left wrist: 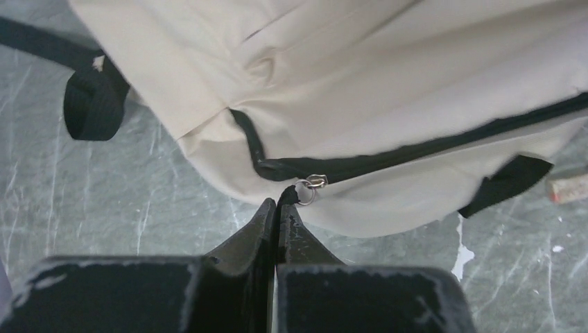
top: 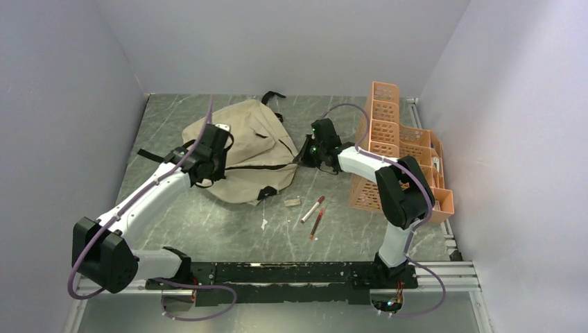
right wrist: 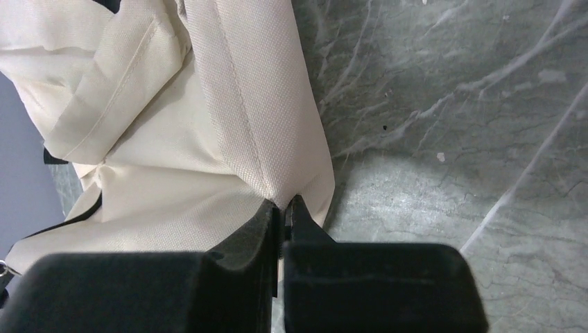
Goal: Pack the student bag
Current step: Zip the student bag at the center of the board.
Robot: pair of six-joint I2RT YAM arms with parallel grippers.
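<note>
Nearest me on the worktop (top: pixel 222 239), in the lower centre of the top view, lie two pens (top: pixel 313 209) and a small block (top: pixel 292 202). Beyond them the student bag (top: pixel 244 149) lies flat, centre-left of the frame. My left jaws are pinched shut on the zipper pull (left wrist: pixel 305 193) at the bag's left side. My right jaws clamp a fold of beige fabric at its right edge. Farthest back, an orange organizer (top: pixel 385 121) stands at the upper right.

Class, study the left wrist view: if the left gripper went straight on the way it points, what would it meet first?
The student bag: its zipper pull sits at the tips of the left gripper, perhaps touching, beige fabric just beyond.
</note>
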